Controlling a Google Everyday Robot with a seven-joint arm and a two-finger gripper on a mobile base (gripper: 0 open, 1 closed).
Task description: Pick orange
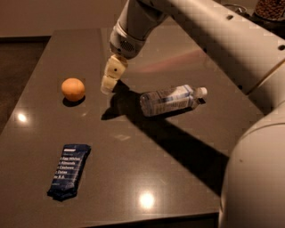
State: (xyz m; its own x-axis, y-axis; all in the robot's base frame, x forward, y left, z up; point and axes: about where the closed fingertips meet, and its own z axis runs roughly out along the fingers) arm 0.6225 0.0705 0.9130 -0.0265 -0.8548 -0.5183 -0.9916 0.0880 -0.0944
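The orange [73, 89] sits on the dark table [147, 164] at the left. My gripper [108, 83] hangs from the arm coming in from the upper right. It is a short way to the right of the orange, above the table surface, and not touching the fruit. Nothing is in the gripper.
A clear plastic bottle [171, 99] lies on its side right of the gripper. A dark blue snack bar [69, 169] lies near the front left. My arm [231, 53] crosses the upper right. A container [270, 9] stands at the back right corner.
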